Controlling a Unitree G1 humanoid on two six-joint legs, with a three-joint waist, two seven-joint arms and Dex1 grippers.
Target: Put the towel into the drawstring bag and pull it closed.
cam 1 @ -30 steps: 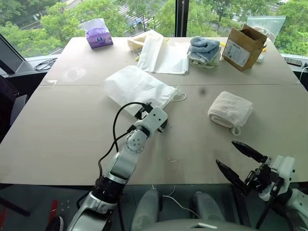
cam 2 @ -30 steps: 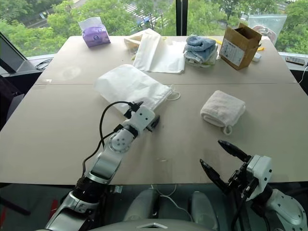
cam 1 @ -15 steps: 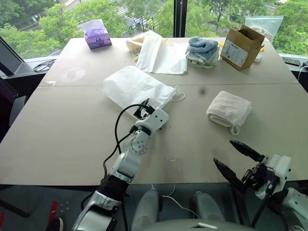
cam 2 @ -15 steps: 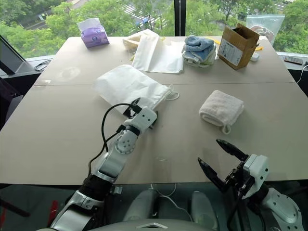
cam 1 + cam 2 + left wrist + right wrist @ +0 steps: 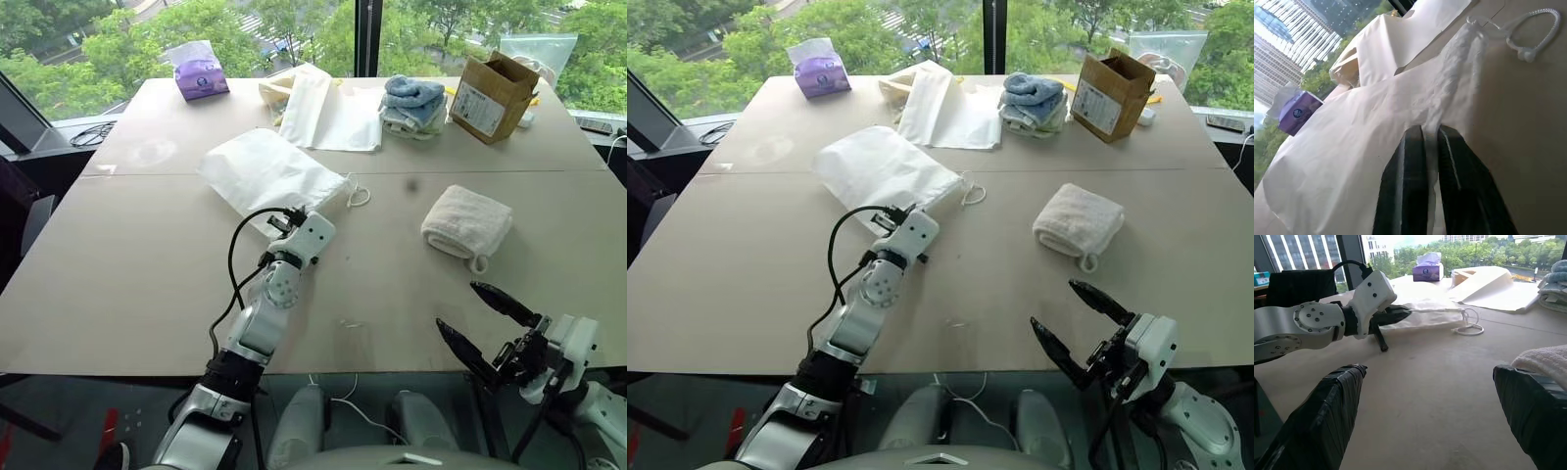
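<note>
Lying flat on the left-centre of the table (image 5: 118, 284): the drawstring bag (image 5: 260, 171), its corded mouth pointing toward the middle, cord loop (image 5: 359, 195) trailing onto bare tabletop just beyond. Pinching the bag's near edge close to the mouth: the left gripper (image 5: 1431, 139), black fingers (image 5: 1408, 161) pressing together with a fold of thin white fabric caught between them. Stretching wide on the near left: open tabletop running out to the left edge, nothing lying on it.

Sitting along the far edge, left to right: a purple tissue pack (image 5: 200, 74), smooth white bags (image 5: 331, 110) partly overlapping, a pile of blue and pale towels (image 5: 415, 104), an open cardboard box (image 5: 498, 93). Staying well apart from the drawstring bag, all of these, except the white bags lying near its far corner.

Resting right of centre: the towel (image 5: 467, 223), folded, its small loop hanging toward the near edge, well apart from the bag's mouth, with bare table between them.

Hovering at the near right edge, below and nearer than the towel: the right gripper (image 5: 487, 321), fingers spreading wide, holding nothing. Lying open between this gripper and the towel: a clear strip of tabletop, nothing blocking.
</note>
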